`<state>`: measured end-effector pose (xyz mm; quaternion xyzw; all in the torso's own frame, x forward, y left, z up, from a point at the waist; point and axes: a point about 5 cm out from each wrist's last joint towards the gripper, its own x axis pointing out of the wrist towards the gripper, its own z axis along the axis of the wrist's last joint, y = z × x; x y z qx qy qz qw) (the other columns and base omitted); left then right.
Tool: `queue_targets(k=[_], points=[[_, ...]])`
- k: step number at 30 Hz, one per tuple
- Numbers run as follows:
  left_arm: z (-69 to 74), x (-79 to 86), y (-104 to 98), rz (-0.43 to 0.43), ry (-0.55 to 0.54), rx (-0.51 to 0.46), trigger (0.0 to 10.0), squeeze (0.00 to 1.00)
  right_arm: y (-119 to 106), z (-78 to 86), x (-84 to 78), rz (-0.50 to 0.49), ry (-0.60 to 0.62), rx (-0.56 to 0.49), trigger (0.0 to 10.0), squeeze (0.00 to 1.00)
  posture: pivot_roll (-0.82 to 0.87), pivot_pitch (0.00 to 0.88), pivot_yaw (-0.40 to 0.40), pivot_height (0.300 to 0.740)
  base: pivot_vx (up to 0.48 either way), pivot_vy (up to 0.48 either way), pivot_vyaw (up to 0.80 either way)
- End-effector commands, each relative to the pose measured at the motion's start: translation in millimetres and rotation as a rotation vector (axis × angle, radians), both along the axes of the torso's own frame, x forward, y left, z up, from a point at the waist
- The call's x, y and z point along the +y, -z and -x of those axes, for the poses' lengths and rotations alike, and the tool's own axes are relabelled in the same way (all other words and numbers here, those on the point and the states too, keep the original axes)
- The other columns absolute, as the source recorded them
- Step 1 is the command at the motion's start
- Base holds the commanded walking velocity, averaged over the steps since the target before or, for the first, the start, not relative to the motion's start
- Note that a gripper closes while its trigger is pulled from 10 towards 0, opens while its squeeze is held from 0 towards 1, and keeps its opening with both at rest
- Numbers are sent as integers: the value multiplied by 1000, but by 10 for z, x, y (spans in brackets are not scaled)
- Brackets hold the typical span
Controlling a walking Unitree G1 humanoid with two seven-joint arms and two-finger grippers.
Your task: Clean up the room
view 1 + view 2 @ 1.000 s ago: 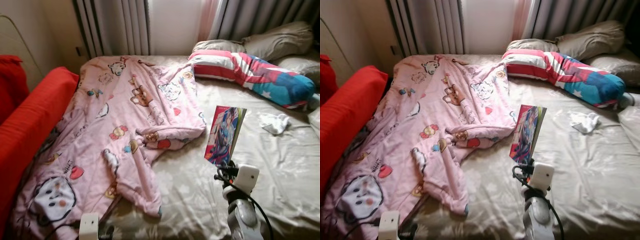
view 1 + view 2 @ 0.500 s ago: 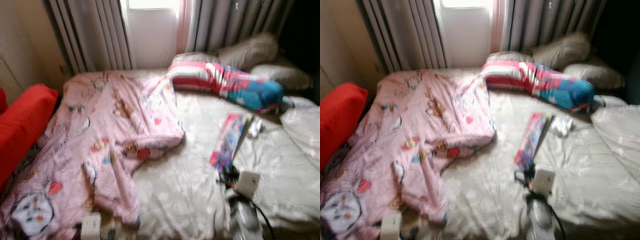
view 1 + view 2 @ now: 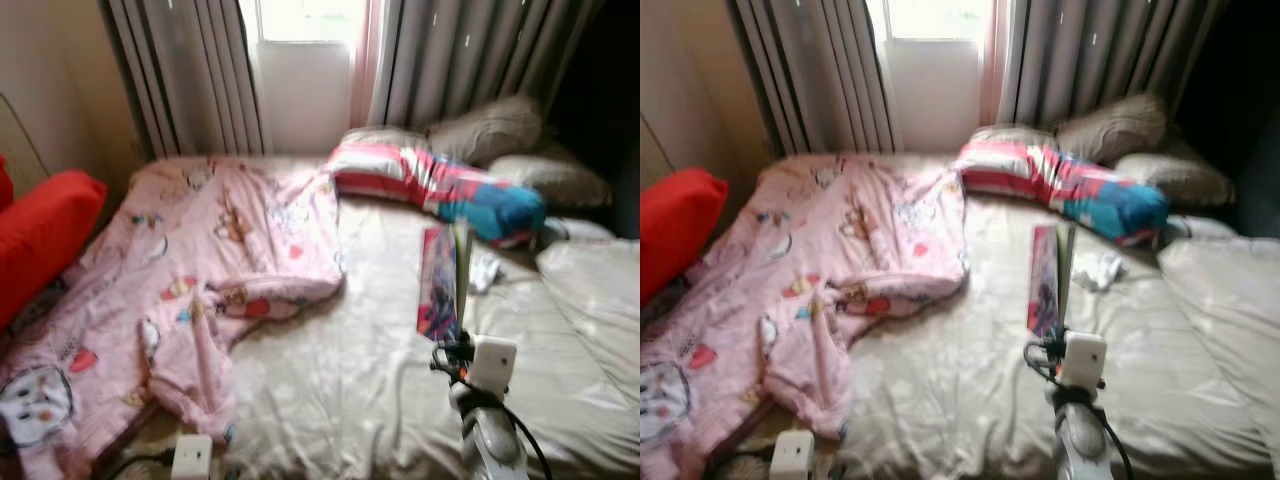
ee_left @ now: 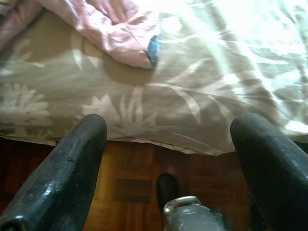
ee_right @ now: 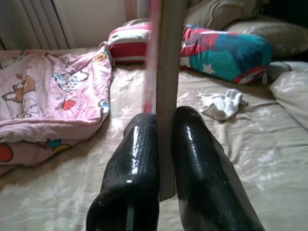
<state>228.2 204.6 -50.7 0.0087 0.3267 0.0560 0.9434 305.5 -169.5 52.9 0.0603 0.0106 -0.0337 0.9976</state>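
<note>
Red cushion (image 3: 40,235) sits at the far left beside the bed (image 3: 350,390). A pink quilt (image 3: 190,270) lies crumpled over the bed's left half. The left gripper (image 4: 168,159) hangs low at the near edge of the bed, jaws wide apart and holding nothing. Right of centre, the right gripper (image 5: 163,149) has its jaws clamped on a thin book (image 3: 442,285), held upright above the beige sheet. Just beyond lies a white sock (image 5: 222,103), and a striped pillow (image 3: 430,190) rests at the bed's far end.
</note>
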Motion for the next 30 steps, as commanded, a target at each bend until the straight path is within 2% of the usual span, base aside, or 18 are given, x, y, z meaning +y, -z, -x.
queue_targets(k=[1, 12, 16, 30], points=[[22, 58, 7, -20, 4, 16, 10000, 0, -97, -45, 51, -4, -10, -49, 10000, 0, -39, 80, -11, 729, 0, -322, 0], [4, 78, -9, -28, 4, 10, 10000, 0, -112, -58, 59, 1, -16, -50, 10000, 0, -31, 117, -10, 729, 0, -322, 0], [-2, 84, -14, -29, 4, 8, 10000, 0, -115, -60, 69, 3, -19, -50, 10000, 0, -30, 130, -7, 729, 0, -320, 573], [-6, 74, -14, -30, 11, 9, 10000, 0, -103, -47, 76, -12, -14, -42, 10000, 0, -33, 154, -2, 729, 0, -323, 0]])
